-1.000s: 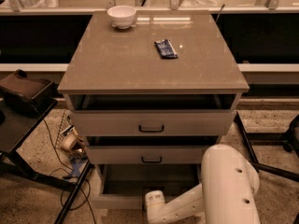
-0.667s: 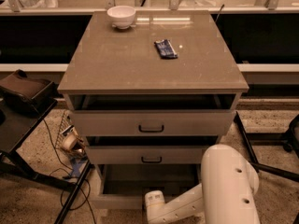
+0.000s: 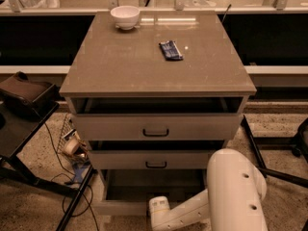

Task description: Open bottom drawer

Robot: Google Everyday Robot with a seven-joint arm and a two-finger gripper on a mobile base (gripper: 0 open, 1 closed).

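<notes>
The bottom drawer point(image 3: 119, 206) of the grey-beige cabinet stands pulled out toward me, and its flat tray inside point(image 3: 154, 183) shows. Its handle is hidden. Above it are the middle drawer point(image 3: 156, 160) and the top drawer point(image 3: 156, 127), each with a black bar handle and each standing slightly proud of the cabinet. My white arm point(image 3: 236, 191) reaches in from the lower right, with its wrist point(image 3: 160, 210) at the bottom drawer's front edge. My gripper is below the picture's bottom edge and does not show.
A white bowl point(image 3: 125, 17) and a blue packet point(image 3: 171, 50) lie on the cabinet top point(image 3: 120, 66). A black stand with a dark bag point(image 3: 24, 97) is at the left. Cables and small items point(image 3: 72, 150) lie on the floor beside the cabinet. Black legs point(image 3: 262, 162) stand at the right.
</notes>
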